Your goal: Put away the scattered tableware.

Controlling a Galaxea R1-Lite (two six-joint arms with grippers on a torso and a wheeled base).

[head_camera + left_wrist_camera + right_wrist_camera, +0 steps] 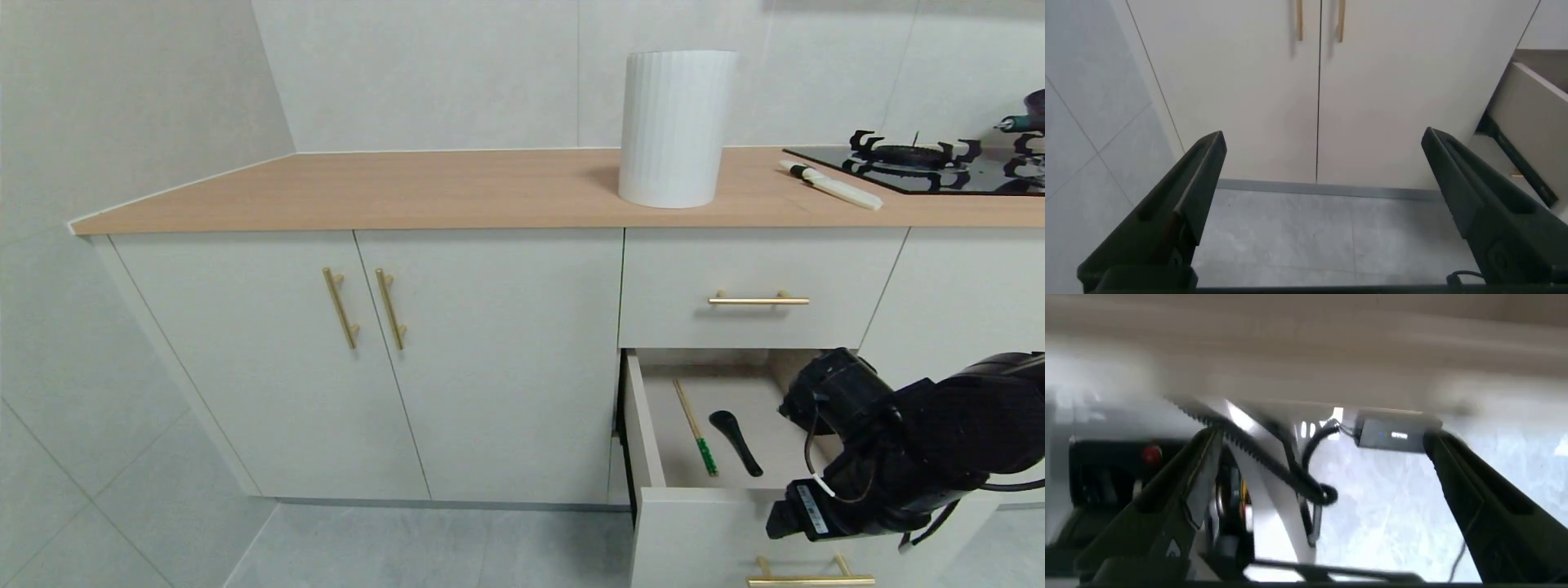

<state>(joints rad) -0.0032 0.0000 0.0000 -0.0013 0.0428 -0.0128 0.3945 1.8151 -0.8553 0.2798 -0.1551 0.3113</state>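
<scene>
Your wooden worktop (408, 192) carries a ribbed white container (673, 126), standing upright. Near it, a long white utensil (831, 185) lies flat at the edge of the hob (931, 171) on the right end. Below, you have an open drawer (645, 425) holding chopsticks (695, 438) and a black spoon (736, 443), side by side, not touching.

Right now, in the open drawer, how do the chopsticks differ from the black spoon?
The chopsticks are pale wood with green ends on the near side; the spoon is black all over. The chopsticks are thin and straight, while the spoon widens into a rounded bowl at its far end. The chopsticks are longer than the spoon. Both lie flat in the open drawer, side by side, not touching.
</scene>
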